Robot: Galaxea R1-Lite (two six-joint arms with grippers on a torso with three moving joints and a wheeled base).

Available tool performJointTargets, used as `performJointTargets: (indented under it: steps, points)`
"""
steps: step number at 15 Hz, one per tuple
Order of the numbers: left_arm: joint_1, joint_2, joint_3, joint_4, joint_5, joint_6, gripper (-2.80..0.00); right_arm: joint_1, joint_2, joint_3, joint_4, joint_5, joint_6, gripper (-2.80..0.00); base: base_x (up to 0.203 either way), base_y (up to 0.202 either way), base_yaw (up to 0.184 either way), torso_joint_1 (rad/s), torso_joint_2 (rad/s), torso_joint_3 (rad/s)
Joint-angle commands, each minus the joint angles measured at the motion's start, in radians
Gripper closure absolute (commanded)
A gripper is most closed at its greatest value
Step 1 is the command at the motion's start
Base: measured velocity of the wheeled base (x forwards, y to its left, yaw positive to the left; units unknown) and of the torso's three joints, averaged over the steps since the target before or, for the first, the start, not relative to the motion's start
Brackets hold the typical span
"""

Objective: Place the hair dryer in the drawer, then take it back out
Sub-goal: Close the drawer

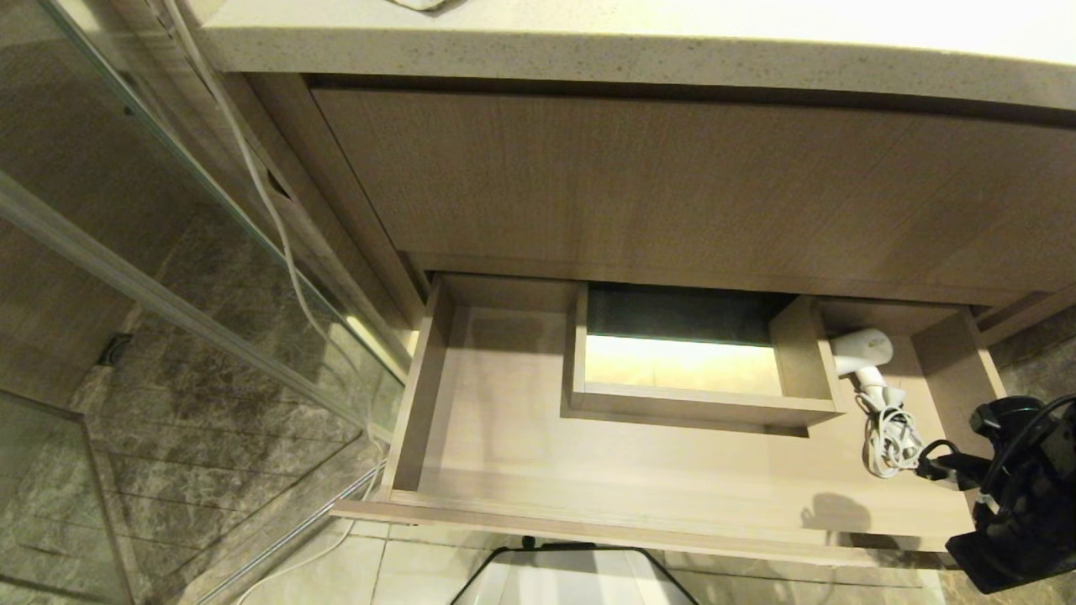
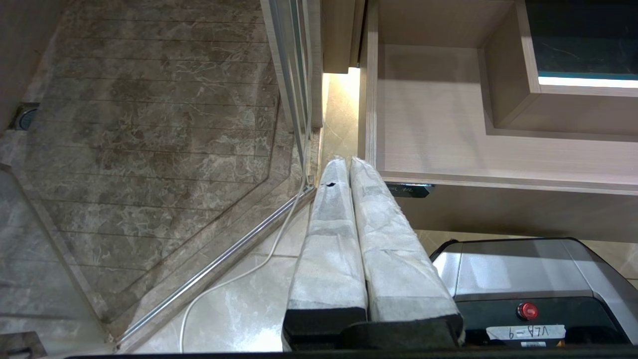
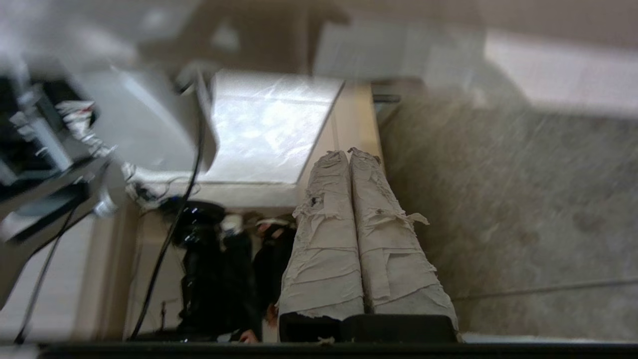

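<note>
From the head view, the right arm [image 1: 1021, 496] enters at the lower right corner, a black, cable-draped body angled toward the open drawer [image 1: 639, 496]; its hand itself lies in sight there. The drawer is pulled well out, wide and shallow, in pale matte wood grain, with a boxed notch [image 1: 698, 403] rising from its floor at the back. The hair dryer [image 1: 864, 351] lies inside the drawer in the right rear compartment, just beside the notch's right wall: a short, thick white barrel of smooth plastic, slim handle pointing toward the front, its white cord [image 1: 893, 439] bundled in a loose coil just ahead of it. Above, a taller wood-grain panel [image 1: 672, 185] sits under a speckled stone surface [image 1: 639, 46]. To the left, a glass partition [image 1: 193, 277] stands over veined brown marble floor [image 1: 218, 395].

In the left wrist view, the left hand [image 2: 344, 162] hangs over the pale tiles near the drawer's left front corner, its two long fingers [image 2: 326, 239] wrapped in whitish tape and pressed together, holding nothing. A small black label [image 2: 408, 190] shows on the drawer front.

In the right wrist view, the right hand [image 3: 347, 153] points down at the blurred marble floor, its frayed, tape-wrapped fingers [image 3: 324, 249] pressed tight against each other and empty.
</note>
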Motion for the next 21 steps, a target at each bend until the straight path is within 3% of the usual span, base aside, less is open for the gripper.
performJointTargets:
  steps: [1, 6, 8, 9, 12, 15, 18, 21]
  points:
    - [0.000, -0.001, 0.001, 0.000, 0.000, 0.000, 0.00, 0.001, 0.118, -0.029, -0.010, -0.021, -0.002, 0.00, 0.000, 0.000, 0.000, 0.000, 0.00, 0.000]
    - [0.000, 0.000, 0.002, 0.000, 0.000, 0.000, 0.00, 0.004, 0.146, -0.061, -0.132, -0.029, 0.004, 0.00, 0.000, 0.000, 0.000, 0.000, 0.00, 0.000]
    - [0.000, 0.000, 0.000, 0.000, 0.000, 0.000, 0.00, 0.004, 0.141, -0.074, -0.254, -0.027, 0.032, 0.00, 0.000, 0.000, 0.000, 0.000, 0.00, 0.000]
    - [0.000, 0.000, 0.001, 0.000, 0.000, 0.000, 0.00, 0.005, 0.135, -0.092, -0.316, -0.023, 0.066, 0.00, 0.000, 0.000, 0.000, 0.000, 0.00, 0.000]
    - [0.000, -0.002, 0.000, 0.000, 0.000, 0.000, 0.00, 0.035, 0.129, -0.206, -0.499, -0.026, 0.274, 0.00, 0.000, 0.000, 0.000, 0.000, 0.00, 0.000]
    - [0.000, -0.001, 0.001, 0.000, 0.000, 0.000, 0.00, 0.118, 0.182, -0.313, -0.680, -0.059, 0.346, 0.00, 0.000, 0.000, 0.000, 0.000, 0.00, 0.000]
    - [0.000, -0.002, 0.000, 0.000, 0.000, 0.000, 0.00, 0.138, 0.137, -0.312, -0.671, -0.059, 0.363, 0.00, 0.000, 0.000, 0.000, 0.000, 0.00, 0.000]
    - [0.000, 0.000, 0.001, 0.000, 0.000, 0.000, 0.00, 0.119, -0.057, -0.209, -0.492, 0.032, 0.355, 0.00, 0.000, 0.000, 0.000, 0.000, 0.00, 0.000]
